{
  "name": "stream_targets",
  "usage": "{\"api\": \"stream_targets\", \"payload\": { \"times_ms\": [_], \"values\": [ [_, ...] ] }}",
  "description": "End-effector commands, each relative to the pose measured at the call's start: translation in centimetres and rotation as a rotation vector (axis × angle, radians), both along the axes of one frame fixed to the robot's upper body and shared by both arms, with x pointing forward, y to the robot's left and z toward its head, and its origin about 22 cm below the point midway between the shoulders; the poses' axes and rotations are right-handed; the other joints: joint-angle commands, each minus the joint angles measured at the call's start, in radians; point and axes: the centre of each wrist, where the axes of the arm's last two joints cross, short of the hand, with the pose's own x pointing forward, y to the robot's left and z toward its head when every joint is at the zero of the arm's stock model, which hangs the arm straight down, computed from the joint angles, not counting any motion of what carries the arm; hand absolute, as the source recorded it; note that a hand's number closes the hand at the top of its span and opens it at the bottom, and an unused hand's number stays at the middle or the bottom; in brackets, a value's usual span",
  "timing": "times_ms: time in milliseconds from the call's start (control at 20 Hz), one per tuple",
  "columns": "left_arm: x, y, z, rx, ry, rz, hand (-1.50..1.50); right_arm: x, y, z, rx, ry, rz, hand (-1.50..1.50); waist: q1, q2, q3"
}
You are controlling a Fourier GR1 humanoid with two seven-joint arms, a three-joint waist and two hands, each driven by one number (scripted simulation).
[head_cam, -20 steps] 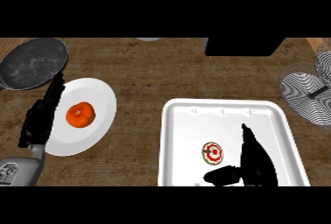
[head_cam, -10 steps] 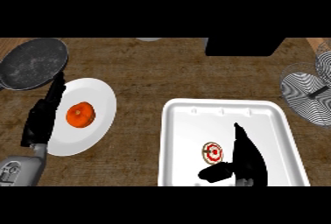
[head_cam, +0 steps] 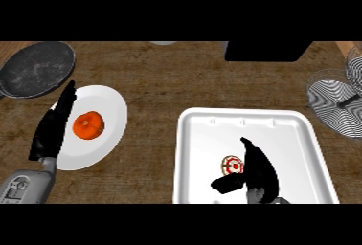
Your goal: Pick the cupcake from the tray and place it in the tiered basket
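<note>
Cupcake [head_cam: 232, 164]: red-and-white top, sitting in the lower middle of the white tray [head_cam: 297, 124], partly covered on its right side by the right hand [head_cam: 258, 168]. Right hand over the tray, fingers extended up-left past the cupcake, thumb jutting left just below it; fingers straight, not curled round the cupcake; contact cannot be confirmed. Tray on the wooden counter [head_cam: 170, 81], right of centre, three small ridges along its far wall.

Tiered basket [head_cam: 338, 98]: wire mesh, at the right edge of the view, well apart from the cupcake, beyond the tray's upper right corner.

Left hand [head_cam: 51, 131]: open, fingers straight and held together, pointing up along the left rim of a white plate [head_cam: 109, 103]. Orange fruit [head_cam: 89, 125] on the plate, just beside that hand.

Dark round pan [head_cam: 35, 69] at upper left, near the plate. Black box-like object [head_cam: 267, 50] at the top edge, right of centre.
</note>
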Motion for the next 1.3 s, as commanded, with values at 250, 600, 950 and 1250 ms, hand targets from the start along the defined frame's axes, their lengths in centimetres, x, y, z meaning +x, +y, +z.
{"api": "stream_targets", "payload": {
  "times_ms": [250,600,950,1250],
  "values": [
    [-0.1,0.5,0.8,0.006,-0.007,-0.006,0.0,1.8,3.1,-0.6,-0.122,0.155,0.062,1.5,0.006,0.0,0.001],
    [-0.6,1.4,-0.2,0.001,0.008,0.01,0.0,0.8,1.3,1.8,0.04,0.054,-0.068,1.5,-0.01,-0.003,0.001],
    [0.0,0.7,1.1,0.007,-0.018,-0.015,0.0,6.9,-3.1,4.6,-0.035,-0.178,-0.37,1.5,0.007,0.011,-0.001],
    [0.1,-0.1,1.4,0.013,-0.058,-0.034,0.0,10.9,-11.8,7.4,-0.249,-0.386,-0.663,1.5,0.044,0.043,-0.003]
  ]
}}
